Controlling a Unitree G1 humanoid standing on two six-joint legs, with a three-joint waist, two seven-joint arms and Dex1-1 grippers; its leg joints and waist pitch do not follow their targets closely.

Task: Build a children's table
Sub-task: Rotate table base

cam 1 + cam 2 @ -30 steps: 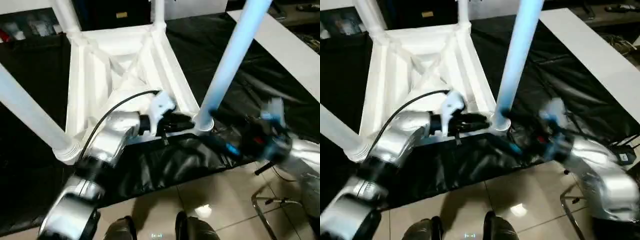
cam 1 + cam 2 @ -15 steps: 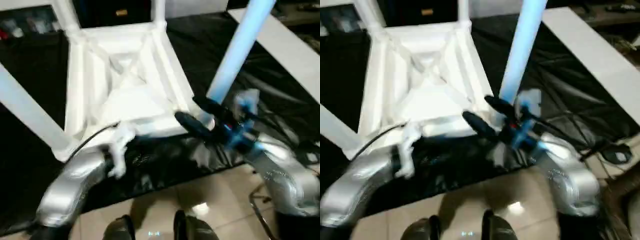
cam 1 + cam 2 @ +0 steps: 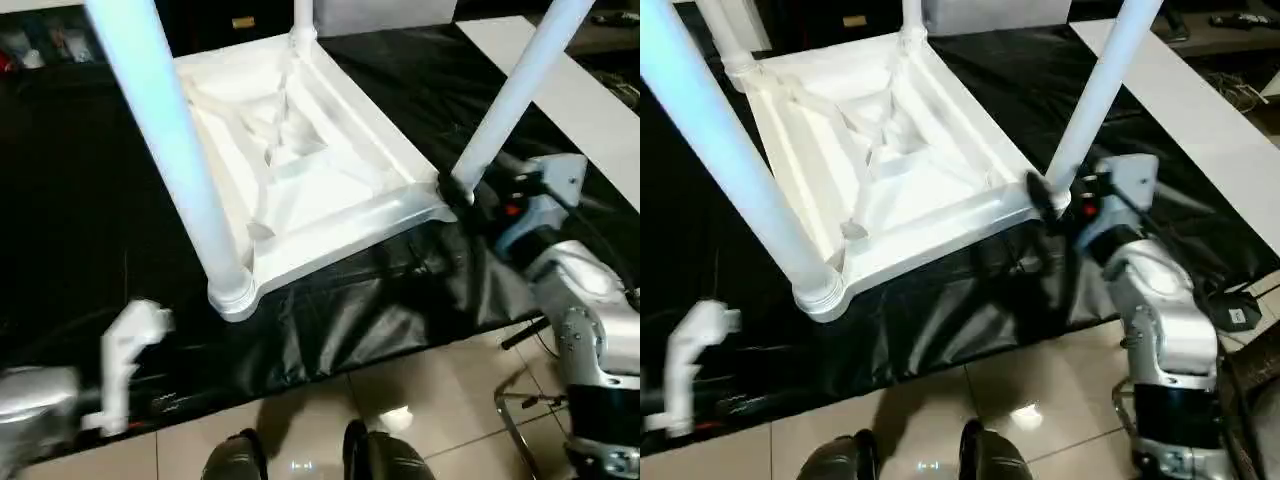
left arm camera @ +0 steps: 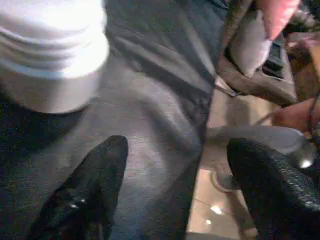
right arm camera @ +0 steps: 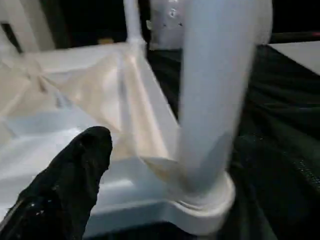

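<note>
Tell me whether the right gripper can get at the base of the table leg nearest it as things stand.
Probably yes. The right gripper already sits beside that leg where it enters the tabletop's corner socket, fingers open, and nothing lies between them. The left gripper hangs off by the black cover's edge, out of the way.

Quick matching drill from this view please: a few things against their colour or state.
1. children's table
2. table cover
3. left hand
4. floor

A. black, wrinkled
B. open, holding nothing
C. white, upside down, legs up
D. glossy beige tiles

Pairs: 1-C, 2-A, 3-B, 4-D
</note>
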